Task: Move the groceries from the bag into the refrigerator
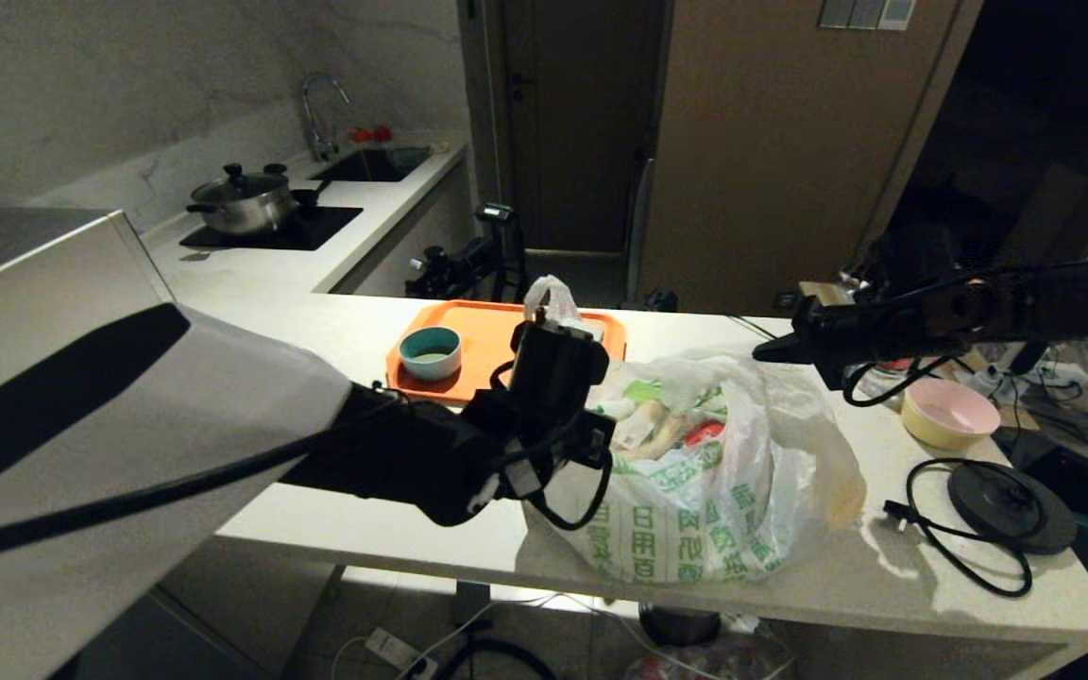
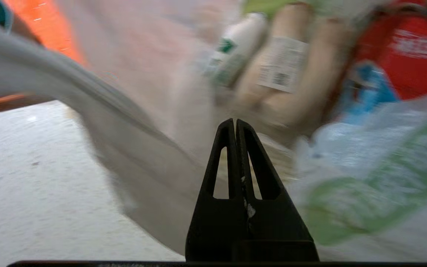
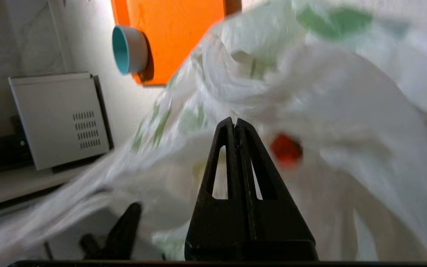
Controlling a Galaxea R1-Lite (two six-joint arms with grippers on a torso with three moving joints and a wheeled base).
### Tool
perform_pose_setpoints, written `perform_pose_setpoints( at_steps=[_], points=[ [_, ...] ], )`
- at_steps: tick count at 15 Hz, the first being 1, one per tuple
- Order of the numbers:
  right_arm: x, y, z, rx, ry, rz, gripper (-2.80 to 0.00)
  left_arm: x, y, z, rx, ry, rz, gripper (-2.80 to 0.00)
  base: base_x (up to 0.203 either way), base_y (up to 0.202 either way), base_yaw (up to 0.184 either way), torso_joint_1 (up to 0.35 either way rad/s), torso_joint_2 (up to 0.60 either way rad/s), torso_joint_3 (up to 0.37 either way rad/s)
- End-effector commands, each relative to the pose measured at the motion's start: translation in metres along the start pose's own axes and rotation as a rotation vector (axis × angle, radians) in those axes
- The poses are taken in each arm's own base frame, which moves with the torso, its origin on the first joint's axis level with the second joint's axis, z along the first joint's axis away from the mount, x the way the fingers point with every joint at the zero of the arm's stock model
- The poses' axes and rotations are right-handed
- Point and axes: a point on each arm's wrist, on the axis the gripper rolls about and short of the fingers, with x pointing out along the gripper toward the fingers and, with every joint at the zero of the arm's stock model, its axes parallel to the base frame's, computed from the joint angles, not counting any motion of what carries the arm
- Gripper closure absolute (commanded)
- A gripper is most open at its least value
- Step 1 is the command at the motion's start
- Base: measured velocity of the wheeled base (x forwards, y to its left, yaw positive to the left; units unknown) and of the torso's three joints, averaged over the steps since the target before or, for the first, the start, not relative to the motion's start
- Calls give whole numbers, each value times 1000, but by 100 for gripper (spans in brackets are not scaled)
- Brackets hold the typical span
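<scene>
Bag (image 1: 695,510) of crinkly white plastic with green characters sits on the pale counter (image 1: 336,331) near its front edge, mouth open toward the left, one tie handle (image 1: 549,297) sticking up at the back. Groceries (image 1: 662,430) show through the opening: pale beige lumps (image 2: 291,74) with a barcode sticker, a white bottle with green label (image 2: 235,48) beside them, a red pack (image 2: 410,55) further in, something blue (image 2: 365,92) below it.

Left gripper (image 2: 235,124) is at the bag's mouth on its left side, fingers pressed together with nothing between them, tips just short of the beige lumps; bag film lies around and beside the tips. Contact with the film cannot be told. In the head view its wrist block (image 1: 553,378) covers the bag's left edge.

Right gripper (image 1: 771,351) hangs above the bag's right shoulder, fingers also closed flat, empty. In the right wrist view the tips (image 3: 235,124) point down at the bag's crumpled top, a red patch (image 3: 285,150) showing through the plastic just beside them; apart from the film, as far as the head view shows.

Orange tray (image 1: 497,340) lies behind the bag with a teal bowl (image 1: 430,351) on it. Pink bowl (image 1: 948,413) and a black kettle base (image 1: 1011,505) with its cord sit to the right. Silver box with vent slots (image 3: 61,118) stands at the counter's left. Pot (image 1: 242,200) on the cooktop and sink (image 1: 369,165) further back.
</scene>
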Motion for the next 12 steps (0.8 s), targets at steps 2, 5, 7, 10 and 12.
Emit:
perform_pose_setpoints(
  at_steps=[2, 5, 7, 10, 12],
  points=[
    [-30, 14, -22, 1, 19, 2, 0, 5, -34, -4, 16, -13, -48, 0, 0, 0, 0, 0, 0, 0],
    [-27, -3, -38, 2, 70, -32, 0, -1, -54, 2, 18, -40, -73, 0, 0, 0, 0, 0, 0, 0],
    [-26, -8, -41, 5, 73, -35, 0, 5, -63, -1, 18, -44, -69, 0, 0, 0, 0, 0, 0, 0],
    [-35, -3, -45, -4, 65, -27, 0, 9, -85, -4, 9, -61, -89, 0, 0, 0, 0, 0, 0, 0],
    [-42, 1, -47, -9, 63, -17, 0, 17, -96, -7, 5, -69, -100, 0, 0, 0, 0, 0, 0, 0]
  ],
)
